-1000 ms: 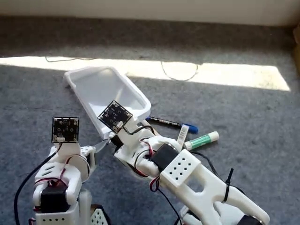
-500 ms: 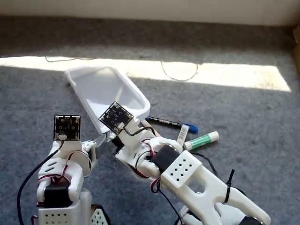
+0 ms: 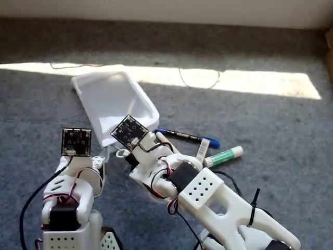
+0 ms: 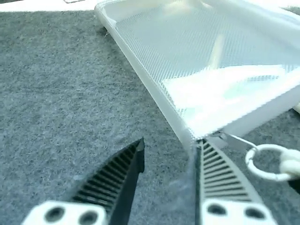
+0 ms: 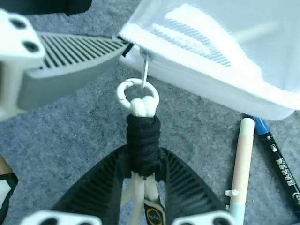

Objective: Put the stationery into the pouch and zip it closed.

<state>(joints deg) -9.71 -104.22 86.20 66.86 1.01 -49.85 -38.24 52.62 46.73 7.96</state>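
Right tool [image 5: 143, 157] is clamped on the zip's pull cord [image 5: 142, 133], which hangs from the ring [image 5: 137, 92] at the corner of the pouch [image 5: 220, 51]. We read this as a grip for working the slider, not for lifting the pouch.

Left tool [image 4: 171, 145] is open. One finger sits right at that same pouch corner, the other over bare carpet [image 3: 270, 125]. It is probably placed to pinch the corner and brace the pouch against the right arm's pull. Nothing is gripped yet.

The pouch lies on the carpet ahead of both arms, slanted away from them. A pale stick shape shows through the mesh, but we can't tell what it is.

The stationery is not in yet. The cream pen [image 5: 242, 159] and marker [image 5: 276, 161] lie just beside the pouch edge, and the glue stick [image 3: 223, 155] lies farther off. So loading comes first, and zipping shut is a later step.

Risk: pulling the cord unbraced would drag the light pouch.
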